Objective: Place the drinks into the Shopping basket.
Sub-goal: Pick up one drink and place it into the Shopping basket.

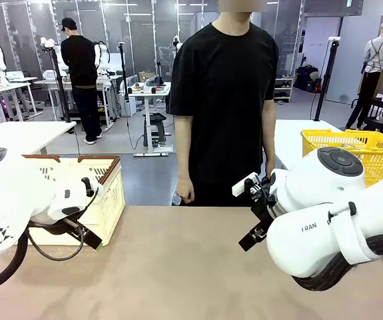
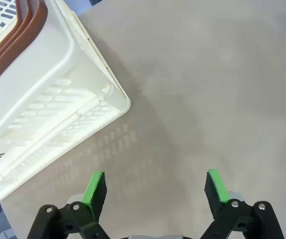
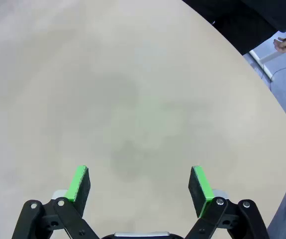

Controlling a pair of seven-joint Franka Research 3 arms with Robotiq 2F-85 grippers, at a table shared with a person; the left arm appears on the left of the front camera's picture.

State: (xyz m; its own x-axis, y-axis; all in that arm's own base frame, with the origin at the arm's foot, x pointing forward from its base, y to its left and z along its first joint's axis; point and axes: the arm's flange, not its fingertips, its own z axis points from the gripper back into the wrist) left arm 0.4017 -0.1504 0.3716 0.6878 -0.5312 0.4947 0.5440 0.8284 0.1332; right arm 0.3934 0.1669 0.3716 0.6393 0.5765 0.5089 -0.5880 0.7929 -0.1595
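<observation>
Both pincers gape wide and empty above the tan table [image 1: 178, 267]. The left gripper [image 2: 155, 186] hangs just beside a corner of the cream shopping basket [image 2: 48, 89] (brown-rimmed, upper left of its wrist frame, far left in the front view). The right gripper [image 3: 139, 184] hovers over bare surface. A person [image 1: 224, 100] stands at the far edge, centre frame. By these pictures, loading the drinks looks yet to begin; what the basket holds cannot be told.

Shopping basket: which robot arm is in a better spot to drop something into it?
Left, probably. The left gripper hangs open right beside the Shopping basket, at its corner. The right gripper, also open, hangs over bare table, away from the basket.
</observation>
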